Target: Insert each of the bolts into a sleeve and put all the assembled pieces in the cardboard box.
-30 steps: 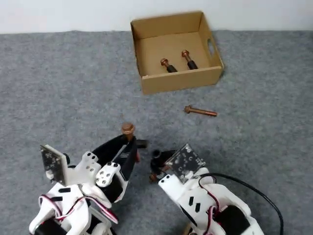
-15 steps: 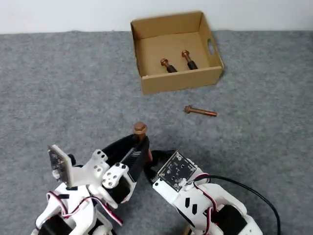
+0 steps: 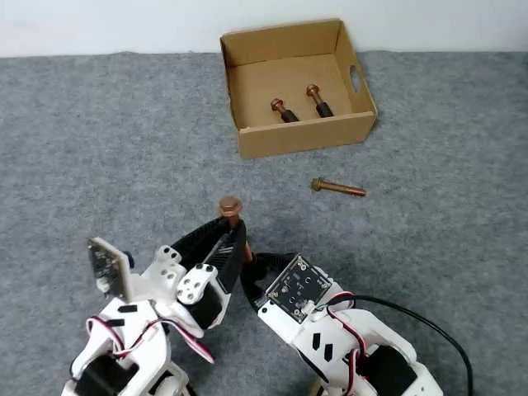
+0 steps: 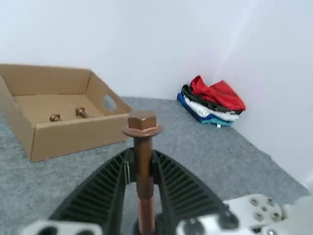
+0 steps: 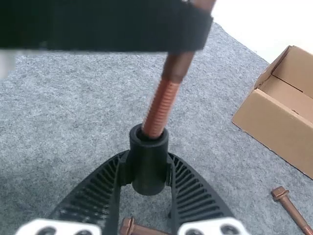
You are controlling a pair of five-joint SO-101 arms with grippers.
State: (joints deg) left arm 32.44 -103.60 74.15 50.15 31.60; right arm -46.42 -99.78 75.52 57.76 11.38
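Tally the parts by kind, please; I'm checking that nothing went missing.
Bolts: 5 (held bolt, loose bolt, second loose bolt, two boxed bolts)
Sleeves: 4 (held sleeve, loose sleeve, two boxed sleeves)
Cardboard box: 1
Total: 10

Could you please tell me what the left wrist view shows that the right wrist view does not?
Left wrist view, not the right: the hex head of the held bolt, two assembled pieces inside the cardboard box, and folded clothes. Right wrist view, not the left: the sleeve in the right end effector, the bolt's threaded end at its mouth, and two loose bolts. Both: the bolt's shank in the left end effector and the box's outer wall.
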